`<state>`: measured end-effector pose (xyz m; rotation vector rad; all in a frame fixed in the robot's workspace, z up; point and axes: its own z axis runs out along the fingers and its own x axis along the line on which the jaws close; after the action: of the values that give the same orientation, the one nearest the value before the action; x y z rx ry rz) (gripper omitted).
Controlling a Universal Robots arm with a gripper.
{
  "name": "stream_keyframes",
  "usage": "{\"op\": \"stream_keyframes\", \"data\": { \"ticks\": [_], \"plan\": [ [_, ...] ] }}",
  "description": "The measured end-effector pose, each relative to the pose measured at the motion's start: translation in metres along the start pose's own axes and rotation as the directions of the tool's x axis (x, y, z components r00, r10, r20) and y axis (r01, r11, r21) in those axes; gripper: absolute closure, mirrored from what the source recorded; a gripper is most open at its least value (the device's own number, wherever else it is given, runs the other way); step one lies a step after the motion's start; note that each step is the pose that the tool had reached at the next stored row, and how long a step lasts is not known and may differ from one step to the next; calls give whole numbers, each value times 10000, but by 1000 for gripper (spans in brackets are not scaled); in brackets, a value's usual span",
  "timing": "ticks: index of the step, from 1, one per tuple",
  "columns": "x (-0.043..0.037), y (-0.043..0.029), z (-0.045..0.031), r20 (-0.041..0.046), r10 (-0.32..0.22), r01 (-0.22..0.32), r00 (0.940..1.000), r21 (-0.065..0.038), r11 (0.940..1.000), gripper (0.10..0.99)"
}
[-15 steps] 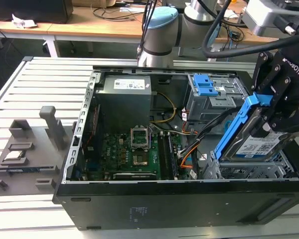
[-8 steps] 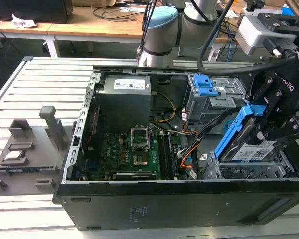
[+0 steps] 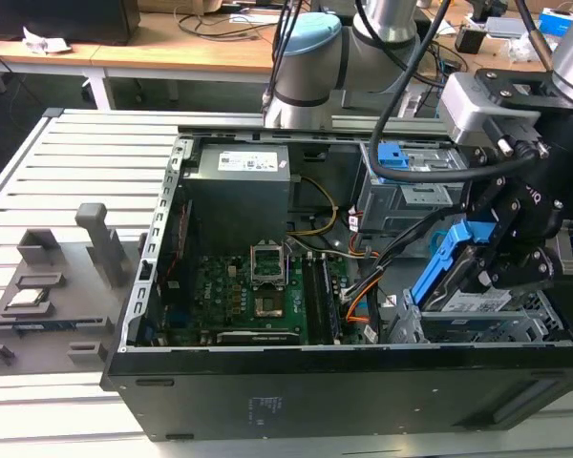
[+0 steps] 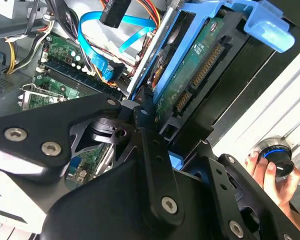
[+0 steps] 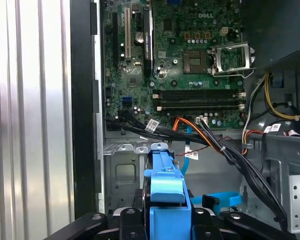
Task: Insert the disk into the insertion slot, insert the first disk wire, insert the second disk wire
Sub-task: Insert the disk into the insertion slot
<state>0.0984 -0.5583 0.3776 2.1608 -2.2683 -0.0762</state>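
Note:
My gripper is shut on the disk, a grey drive in a bright blue carrier. The disk hangs tilted, its low end in the mouth of the insertion slot, the silver perforated cage at the exterior view's lower right. The second wrist view shows the disk's green underside pinched by a black finger. The carrier's tab faces the cage's end wall. The second disk wire, light blue with a dark plug, lies loose beside the cage. The black, red and orange wire bundle also hangs free.
A taller grey cage with blue tabs stands behind the slot. The motherboard covers part of the case floor, and the power supply sits at the back. A person's hand holds a round knob outside the case. Grey fixtures sit on the slatted table.

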Motion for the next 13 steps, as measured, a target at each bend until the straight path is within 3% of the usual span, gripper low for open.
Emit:
{"op": "stream_keyframes", "data": {
  "ticks": [3,7,8,9,13],
  "plan": [
    [2,-2,57,-2,0,0,10000,0,10000,725],
    [2,-3,64,-1,1,-1,10000,1,10000,725],
    [2,-3,66,-2,0,0,10000,0,10000,718],
    [2,-2,66,-2,0,0,10000,0,10000,651],
    [2,-3,70,-1,0,0,10000,0,10000,651]
  ]
}}
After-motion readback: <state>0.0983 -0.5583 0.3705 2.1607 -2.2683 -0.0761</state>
